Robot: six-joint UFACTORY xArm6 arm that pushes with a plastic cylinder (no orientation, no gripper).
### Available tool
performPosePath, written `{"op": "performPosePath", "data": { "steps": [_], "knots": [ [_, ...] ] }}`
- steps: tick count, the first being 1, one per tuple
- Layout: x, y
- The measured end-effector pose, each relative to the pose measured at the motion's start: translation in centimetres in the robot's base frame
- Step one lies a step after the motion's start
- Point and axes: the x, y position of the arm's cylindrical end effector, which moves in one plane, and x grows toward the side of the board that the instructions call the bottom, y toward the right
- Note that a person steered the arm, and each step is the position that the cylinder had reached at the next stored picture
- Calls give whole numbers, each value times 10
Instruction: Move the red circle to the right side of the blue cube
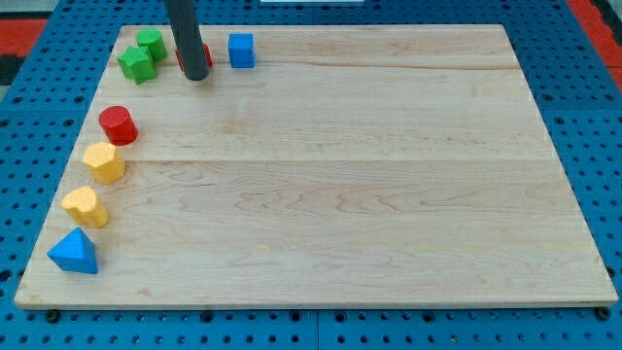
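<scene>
**Tip moving near the far-left corner, red circle waiting on the left edge**

The rod comes down from the view's top; my tip (pixel 195 74) moves over the wooden board (pixel 369 194) near the top-left corner. It sits just left of the blue cube (pixel 241 50), with a small gap between them. A sliver of another red block (pixel 207 54) shows from behind the rod, its shape hidden. Whether the tip touches that block I cannot tell.

No gripper on this rig, so nothing to spread or pinch; the rod only pushes.

The red circle (pixel 118 124), a short cylinder, stands near the board's left edge, well below and to the left of the blue cube. It is well apart from the tip and untouched.

Below it along the same edge: one yellow block (pixel 104 161), then a second yellow block (pixel 85 206), the first a hexagon, the second heart-shaped, then a blue triangular block (pixel 75 253) near the bottom-left corner. Two green blocks (pixel 142 56), one a star, the other a cylinder, huddle at the top-left corner, touching each other.

Judgement: the blocks hug the left and top margins, leaving a wide path across the middle. The circle needs to travel up and rightward past the cube, so the tip probably has to come round to the circle's lower-left side first. The push line should skirt below the cube to avoid knocking it.

Writing: none legible. No brands or labels on blocks, rod or board. The surround is a blue pegboard (pixel 593 117) with plain holes.
</scene>
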Motion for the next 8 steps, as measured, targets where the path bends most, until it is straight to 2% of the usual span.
{"op": "performPosePath", "data": {
  "steps": [1, 2, 3, 4, 6, 7, 8],
  "knots": [
    [20, -50],
    [28, -140],
    [32, -146],
    [72, -146],
    [72, -146],
    [90, -138],
    [98, -109]
  ]
}}
